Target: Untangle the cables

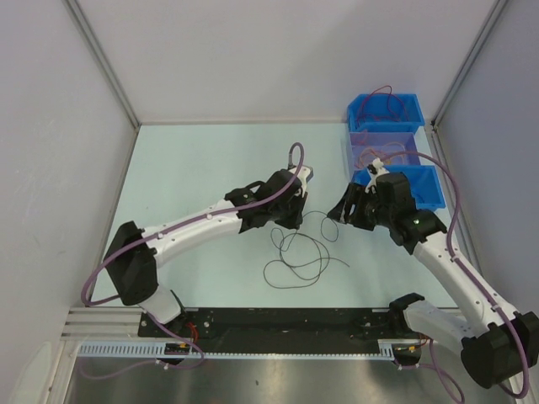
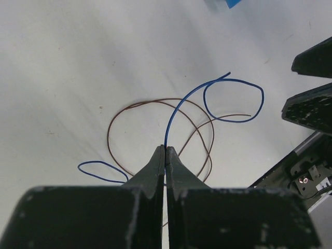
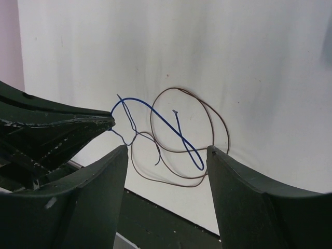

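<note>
**Ana:** Biggest things first?

**Ben:** The pale table [image 1: 210, 168] carries everything. The left arm [image 1: 194, 223] and right arm [image 1: 455, 269] both lean in toward its middle. That is where the cables [image 1: 299, 254] lie in loose, overlapping loops, near the blue bins [image 1: 413, 108] at the far right.

**Ana:** Why is the left gripper so low?

**Ben:** The left gripper [image 2: 165, 150] is pinched fully together on the blue cable [image 2: 234, 80], which rises straight out of its tips. I'd guess it means to draw that strand off the brown cable [image 2: 109, 136] it crosses.

**Ana:** And the other?

**Ben:** The right gripper [image 3: 166, 151] stands wide apart with nothing in it. It hovers above the crossed loops (probably picking a spot to take the brown one).

**Ana:** What can't you make out?

**Ben:** From overhead the colours vanish and every strand reads as dark thread. The blue cable passes behind the left fingers, so part of it is hidden. At each crossing I can't tell which strand lies on top. Thin wires show in the bins too, but I can't count them.
</note>
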Action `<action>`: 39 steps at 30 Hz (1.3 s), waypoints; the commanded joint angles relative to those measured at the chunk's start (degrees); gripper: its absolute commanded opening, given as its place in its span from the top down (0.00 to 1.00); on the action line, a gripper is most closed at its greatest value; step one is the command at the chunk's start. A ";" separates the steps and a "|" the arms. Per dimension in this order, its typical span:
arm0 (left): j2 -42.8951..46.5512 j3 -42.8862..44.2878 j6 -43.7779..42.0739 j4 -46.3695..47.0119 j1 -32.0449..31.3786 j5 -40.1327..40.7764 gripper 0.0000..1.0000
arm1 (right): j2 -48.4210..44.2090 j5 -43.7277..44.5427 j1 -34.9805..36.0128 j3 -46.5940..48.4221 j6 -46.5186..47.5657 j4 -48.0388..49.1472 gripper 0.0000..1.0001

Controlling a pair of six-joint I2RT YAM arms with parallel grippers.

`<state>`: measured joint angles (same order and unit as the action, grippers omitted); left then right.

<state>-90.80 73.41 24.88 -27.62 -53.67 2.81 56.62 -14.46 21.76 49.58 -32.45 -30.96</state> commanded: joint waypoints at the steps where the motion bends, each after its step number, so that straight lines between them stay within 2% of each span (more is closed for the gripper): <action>1: 3.26 1.39 -1.24 0.11 -0.38 0.00 1.00 | 0.94 3.11 2.32 -0.10 1.24 1.17 0.34; 14: 4.14 0.69 -1.24 0.37 -0.21 0.44 1.00 | 4.55 5.58 5.22 -3.17 1.60 3.45 0.46; 16: 4.32 0.60 -1.15 0.37 -0.21 0.36 1.00 | 4.55 5.93 5.49 -3.44 1.51 3.80 0.50; 17: 4.41 0.51 -1.15 0.54 -0.12 0.36 1.00 | 4.55 5.93 5.49 -3.53 1.42 3.89 0.54; 20: 4.41 0.33 -1.07 0.72 -0.12 0.53 1.00 | 4.20 6.37 5.49 -3.53 1.07 4.41 0.77; 21: 4.67 -0.01 -0.98 0.90 -0.12 0.62 1.00 | 3.94 6.55 5.49 -3.53 0.98 4.50 0.96; 22: 4.76 -0.19 -0.80 1.16 -0.12 0.79 1.00 | 3.59 6.64 5.49 -3.53 0.55 4.77 1.00; 25: 5.63 -1.33 -0.54 2.21 0.06 1.06 0.83 | 1.92 6.02 5.49 -3.44 0.02 5.38 1.00; 26: 5.99 -1.68 -0.45 3.00 0.06 1.15 0.59 | 1.22 5.76 5.49 -3.44 -0.42 5.82 1.00; 27: 6.34 -2.73 -0.45 3.44 0.06 1.32 0.47 | 0.08 5.50 5.49 -3.09 -0.60 5.91 1.00; 28: 7.30 -3.35 -0.36 4.06 0.06 1.50 0.40 | -0.63 5.49 5.49 -2.91 -0.60 6.00 1.00; 29: 7.74 -3.97 -0.36 4.93 0.06 1.85 0.28 | -1.24 5.49 5.40 -2.48 -0.86 5.91 1.00; 30: 8.18 -5.10 -0.19 5.20 -0.03 2.55 0.22 | -1.77 5.41 5.49 -1.60 -0.86 5.82 1.00; 32: 9.32 -6.95 -0.01 5.90 0.06 3.17 0.14 | -3.35 5.23 5.40 -0.46 -1.13 5.47 1.00; 39: 11.09 -13.11 0.78 9.60 0.06 2.38 0.13 | -5.64 3.21 5.40 4.73 -1.48 5.73 1.00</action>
<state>-82.08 63.09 24.99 -21.85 -53.60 4.78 52.80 -10.00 26.94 49.74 -33.10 -27.49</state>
